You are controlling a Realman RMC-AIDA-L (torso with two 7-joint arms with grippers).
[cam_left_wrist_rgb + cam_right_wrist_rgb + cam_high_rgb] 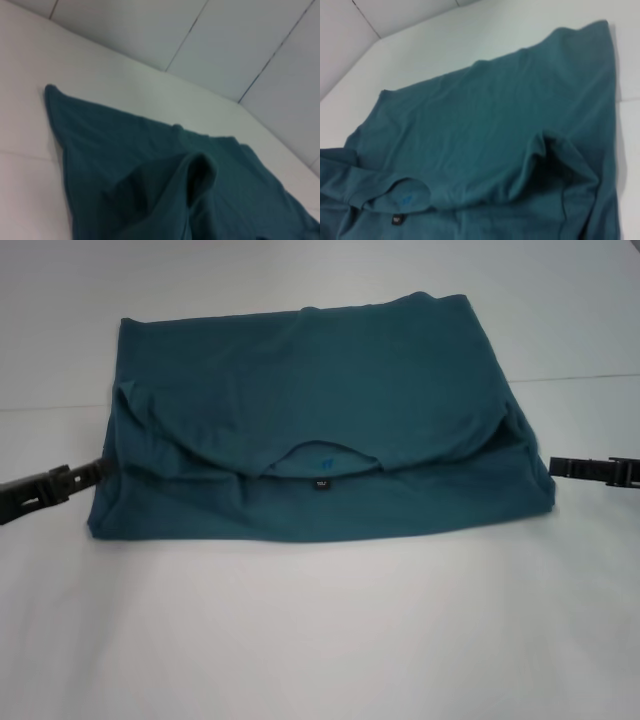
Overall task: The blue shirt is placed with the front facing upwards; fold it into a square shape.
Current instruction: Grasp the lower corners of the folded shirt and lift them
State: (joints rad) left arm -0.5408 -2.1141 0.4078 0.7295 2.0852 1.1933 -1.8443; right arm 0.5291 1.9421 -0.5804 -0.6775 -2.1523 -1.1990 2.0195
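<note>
From the head view, the blue shirt [310,430] lies on the white worktop [320,640], folded once so the far half is laid over the near half. The small black label [320,485] peeks out near the middle of the shirt's near part, under a curved flap. The left gripper [95,472] is at the shirt's left edge. The right gripper [560,466] is at the shirt's right edge. I cannot tell if the left pair of jaws is holding cloth or just resting there, but the right pair is not holding cloth.

From the left wrist view, the blue shirt [150,165] looks soft and floppy. One puffy fold stands up like a little tunnel, and one pointed corner lies flat on the worktop [25,200].

From the right wrist view, the blue shirt [495,125] is smooth over most of its top, with a deep dark crease near one side. The black label [396,219] sits by the neck hole.

What could go wrong: the cloth is thin and slippery, so a side could slide out of the jaws when lifted. The puffy folds could get trapped inside and make a lumpy, crooked shape instead of a neat square.
</note>
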